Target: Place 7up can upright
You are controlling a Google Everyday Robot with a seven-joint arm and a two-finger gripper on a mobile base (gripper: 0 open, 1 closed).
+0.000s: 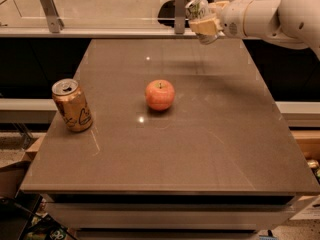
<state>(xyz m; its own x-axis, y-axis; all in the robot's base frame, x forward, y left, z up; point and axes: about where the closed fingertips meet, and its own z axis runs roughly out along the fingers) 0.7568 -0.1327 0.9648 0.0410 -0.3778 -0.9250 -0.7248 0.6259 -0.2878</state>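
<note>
My gripper (pixel 202 21) is at the top of the camera view, above the far edge of the brown table (pixel 225 149), on a white arm coming in from the right. It is shut on the 7up can (pixel 197 9), a whitish-silver can with green markings, held in the air and tilted. The can is well above the tabletop and touches nothing else.
A red apple (pixel 160 94) sits near the table's middle. An orange-gold can with dark script (pixel 73 105) stands upright at the left edge. A rail with metal posts (pixel 49 6) runs behind the table's far edge.
</note>
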